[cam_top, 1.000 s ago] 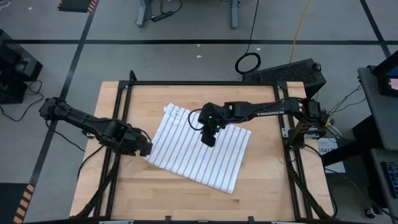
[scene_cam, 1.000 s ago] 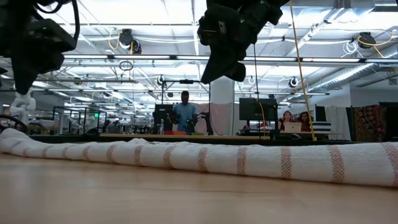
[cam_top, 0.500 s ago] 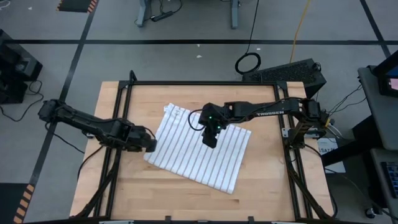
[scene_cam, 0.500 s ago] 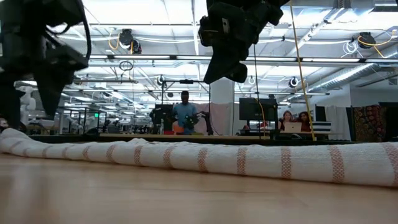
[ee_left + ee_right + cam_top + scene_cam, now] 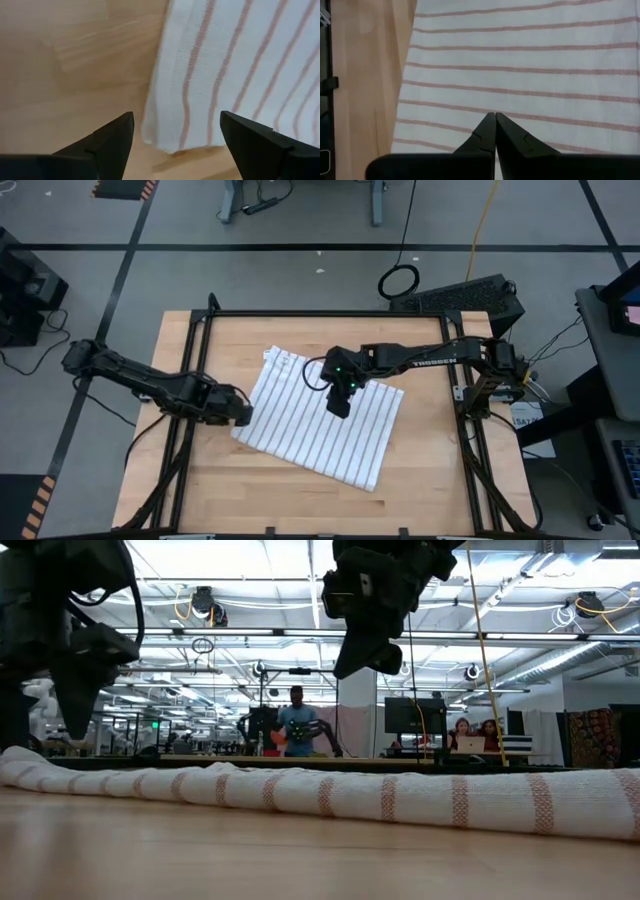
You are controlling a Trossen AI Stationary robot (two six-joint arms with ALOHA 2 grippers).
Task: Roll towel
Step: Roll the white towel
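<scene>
towel (image 5: 322, 420) flat on desk (image 5: 180, 490), unrolled | my left gripper (image 5: 243, 409) has moved in to towel's near corner, jaws apart, nothing held: grasp looks next | my right gripper (image 5: 339, 405) unmoved above towel middle, jaws together, empty | contact with cloth hard to judge; tag not made out

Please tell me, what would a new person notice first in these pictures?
First, the thin white cloth towel with narrow dark stripes, lying flat and slanted in the middle of the pale wooden table. Then the right gripper, shut, above the towel's middle, and the left gripper, open, at the towel's left corner.
</scene>
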